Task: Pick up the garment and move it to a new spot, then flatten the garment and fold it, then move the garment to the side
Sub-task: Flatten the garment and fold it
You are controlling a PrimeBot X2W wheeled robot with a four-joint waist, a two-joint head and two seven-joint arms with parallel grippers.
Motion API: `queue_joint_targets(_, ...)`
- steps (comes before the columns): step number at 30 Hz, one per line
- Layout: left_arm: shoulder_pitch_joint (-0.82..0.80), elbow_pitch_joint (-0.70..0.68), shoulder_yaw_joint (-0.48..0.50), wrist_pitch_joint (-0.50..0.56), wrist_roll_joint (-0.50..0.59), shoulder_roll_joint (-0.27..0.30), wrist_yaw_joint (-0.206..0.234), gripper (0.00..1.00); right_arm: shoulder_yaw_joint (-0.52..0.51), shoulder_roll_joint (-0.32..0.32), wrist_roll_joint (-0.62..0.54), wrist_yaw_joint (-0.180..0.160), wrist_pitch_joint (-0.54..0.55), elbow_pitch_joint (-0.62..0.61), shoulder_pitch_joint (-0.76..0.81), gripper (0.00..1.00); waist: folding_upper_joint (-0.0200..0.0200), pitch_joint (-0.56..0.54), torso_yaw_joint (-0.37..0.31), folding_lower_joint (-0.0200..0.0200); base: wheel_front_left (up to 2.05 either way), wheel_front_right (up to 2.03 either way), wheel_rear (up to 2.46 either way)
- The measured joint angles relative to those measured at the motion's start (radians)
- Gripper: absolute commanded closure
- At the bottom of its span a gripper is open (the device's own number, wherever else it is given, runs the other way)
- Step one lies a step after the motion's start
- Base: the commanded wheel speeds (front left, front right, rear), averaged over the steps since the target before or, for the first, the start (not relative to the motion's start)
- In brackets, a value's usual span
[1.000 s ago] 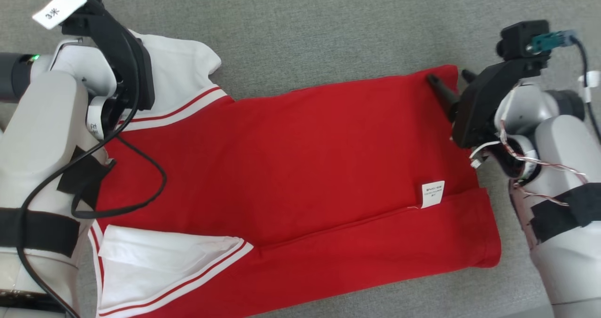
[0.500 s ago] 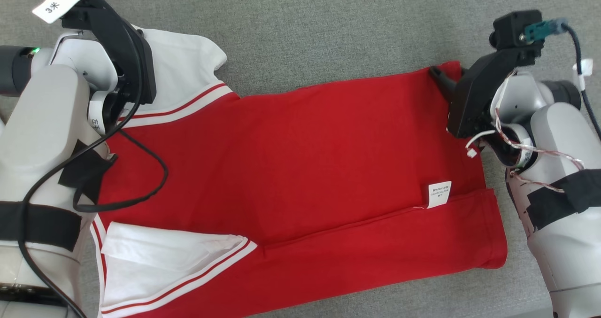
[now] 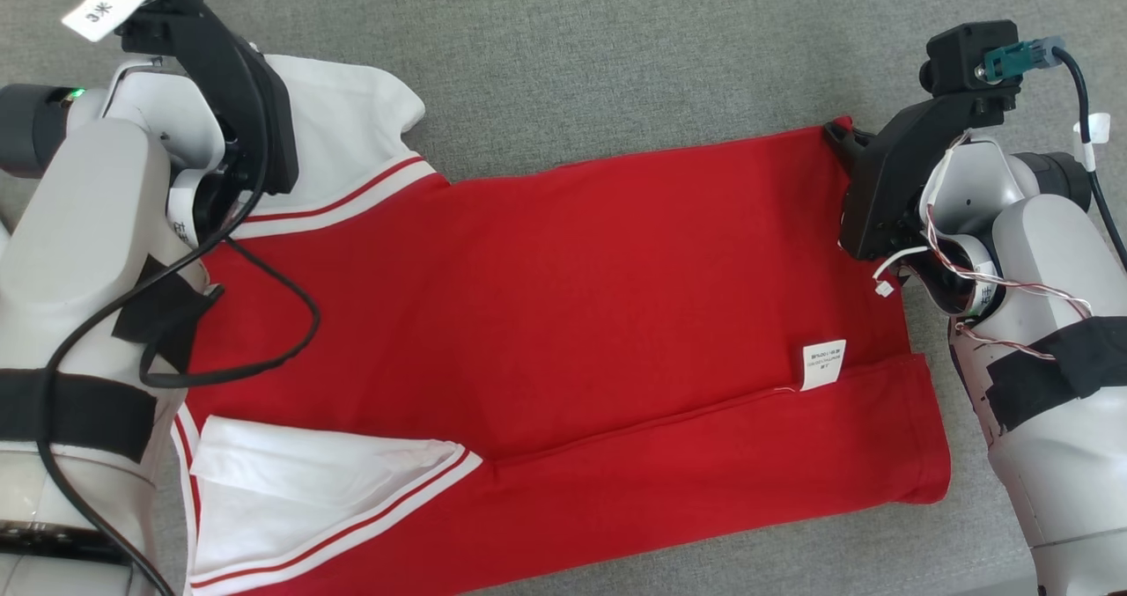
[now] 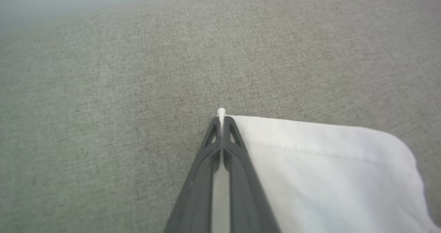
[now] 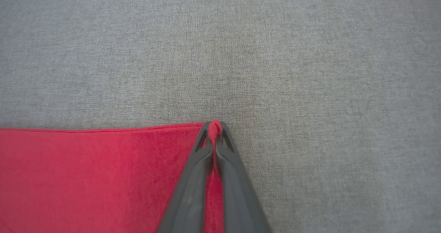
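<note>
While looking along the left pincer (image 4: pixel 221 121): pinched shut on the corner of a white sleeve (image 4: pixel 327 171), with a nub of white poking out past the tips. Spreads off to the right of the fingers in that wrist view, lying flat on the grey cloth-topped desk (image 4: pixel 103 88).

Same deal over at the right pincer (image 5: pixel 214 126): closed tight on a red corner of the garment (image 3: pixel 563 314), with a little red fold squeezed up between the tips. Runs off left of the fingers in the right wrist view, far edge straight against the grey.

Moving out to the head view: spread flat across the desk, lengthwise, sleeve end by the left arm and hem end by the right arm. Mostly red, with white sleeves trimmed in red and white stripes. Gripped at both far corners.

Further toward the near side: a long crease line across the red, with a small white label (image 3: pixel 822 364) sitting right at it close to the hem. Then a second sleeve (image 3: pixel 308 490) at the near left, lying on top of the red.
</note>
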Motion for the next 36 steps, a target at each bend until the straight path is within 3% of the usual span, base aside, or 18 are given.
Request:
queue_joint_targets(16,-0.020,0.021,0.010,-0.147,-0.007,-0.007,0.002,1.00,-0.026,-0.010,0.000,0.000,-0.095,0.029,0.003,1.00,0.0001,-0.047,0.020,0.0000,0.00,0.00,0.00)
queue_joint_targets(23,-0.008,0.015,0.039,-0.228,-0.052,-0.061,-0.001,1.00,-0.039,-0.032,0.007,0.019,-0.113,0.027,0.048,1.00,0.0000,-0.066,0.045,0.0000,0.00,0.00,0.00)
queue_joint_targets(29,0.069,-0.065,0.055,-0.366,-0.080,-0.075,-0.041,1.00,-0.040,-0.065,0.012,0.050,-0.149,0.007,0.109,1.00,0.0000,-0.094,0.066,0.0000,0.00,0.00,0.00)
queue_joint_targets(36,0.271,-0.196,0.038,-0.505,-0.133,-0.099,-0.070,1.00,-0.016,-0.116,0.011,0.075,-0.193,-0.039,0.190,1.00,-0.0001,-0.143,0.096,0.0000,0.00,0.00,0.00)
